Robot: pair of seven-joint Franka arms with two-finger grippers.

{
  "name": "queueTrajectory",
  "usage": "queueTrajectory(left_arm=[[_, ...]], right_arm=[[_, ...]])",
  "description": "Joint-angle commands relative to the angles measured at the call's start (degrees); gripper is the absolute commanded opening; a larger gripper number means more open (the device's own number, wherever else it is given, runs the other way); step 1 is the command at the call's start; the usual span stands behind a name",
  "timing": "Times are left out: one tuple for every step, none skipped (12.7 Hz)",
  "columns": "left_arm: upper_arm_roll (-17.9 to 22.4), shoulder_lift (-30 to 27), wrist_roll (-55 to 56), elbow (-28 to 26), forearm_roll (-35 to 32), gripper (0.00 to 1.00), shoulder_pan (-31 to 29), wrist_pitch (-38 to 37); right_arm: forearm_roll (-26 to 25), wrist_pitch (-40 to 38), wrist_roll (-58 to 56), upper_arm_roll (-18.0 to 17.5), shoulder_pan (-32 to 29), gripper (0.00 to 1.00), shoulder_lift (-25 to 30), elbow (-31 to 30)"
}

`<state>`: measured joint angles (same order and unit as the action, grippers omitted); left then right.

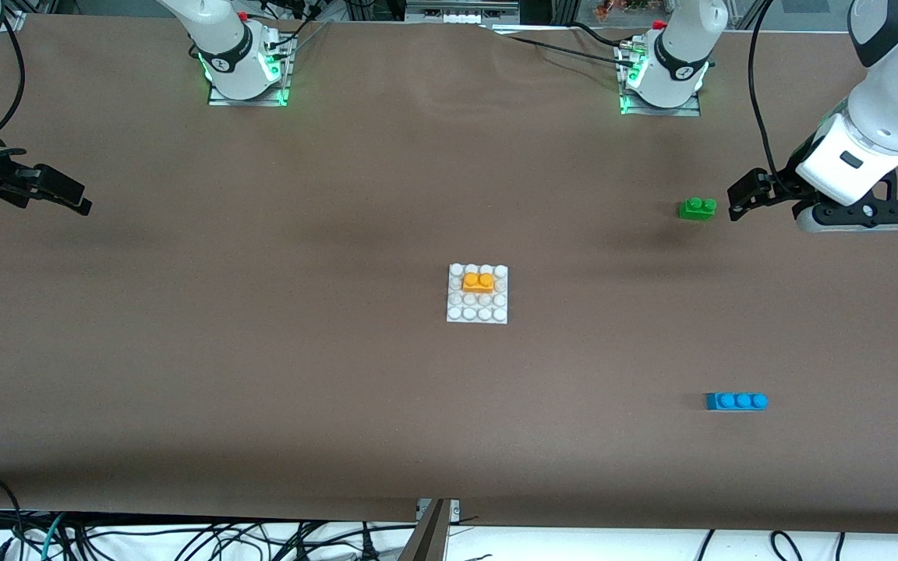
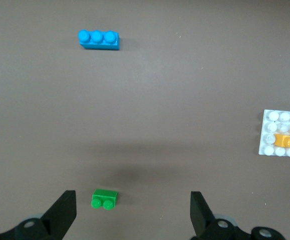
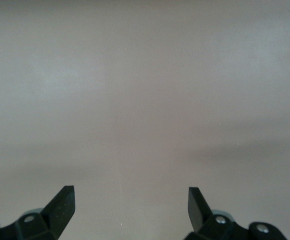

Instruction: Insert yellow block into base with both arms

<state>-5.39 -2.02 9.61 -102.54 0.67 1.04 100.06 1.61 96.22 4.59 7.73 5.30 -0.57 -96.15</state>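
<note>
We're looking down on the brown table (image 1: 262, 351), which fills nearly the whole front view and runs off both side edges. At the top, the two arm bases glow green, but both arms leave the frame above and come back in at the sides, so we only get pieces of them.

The left arm (image 1: 878, 101) comes back in at its own end of the table. We see its white forearm and wrist, and the left gripper (image 1: 739, 199) hangs in the air just beside the green brick (image 1: 698, 208). In the left wrist view its fingers (image 2: 64, 212) stand wide apart with nothing between them; only the tips show, the rest cut off at the frame edge.

The right arm is mostly out of view; we catch the right gripper (image 1: 67, 195) over bare table at that arm's end, dark and hard to read there. In the right wrist view its fingertips (image 3: 64, 202) are spread wide too, empty, with only plain table under them.

Mid-table sits the white base (image 1: 478, 312), and the yellow block (image 1: 479, 281) is on its studs, in the second row from the arms' edge. In the left wrist view the base (image 2: 271, 131) is cut off by the edge.

The blue three-stud brick (image 1: 737, 401) lies nearer the front camera than the green one, toward the left arm's end, well apart from everything.
</note>
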Motion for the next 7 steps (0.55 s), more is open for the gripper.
queueTrajectory(left_arm=[[0.8,-1.3,-1.1,-0.5,0.7,1.0,0.7,-1.1],[1.2,-1.3,-1.1,-0.5,0.7,1.0,0.8,-1.1],[1.5,-1.3,-1.1,-0.5,0.7,1.0,1.0,-1.4],[1.5,-1.3,-1.1,-0.5,0.7,1.0,1.1,-1.7],[1.5,-1.3,-1.1,-0.4,0.7,1.0,1.2,-1.7],[1.5,-1.3,-1.1,-0.4,0.7,1.0,1.2,-1.8],[1.5,-1.3,-1.7,-0.4,0.7,1.0,1.2,-1.8]], right_arm=[[-0.6,0.4,-0.5,-0.3,-0.3,1.0,0.5,-0.4],[-0.6,0.4,-0.5,-0.3,-0.3,1.0,0.5,-0.4],[-0.6,0.4,-0.5,-0.3,-0.2,1.0,0.5,-0.4],[-0.6,0.4,-0.5,-0.4,-0.2,1.0,0.5,-0.4],[-0.6,0.4,-0.5,-0.4,-0.2,1.0,0.5,-0.4],[-0.6,0.4,-0.5,-0.4,-0.2,1.0,0.5,-0.4],[-0.6,0.4,-0.5,-0.4,-0.2,1.0,0.5,-0.4]])
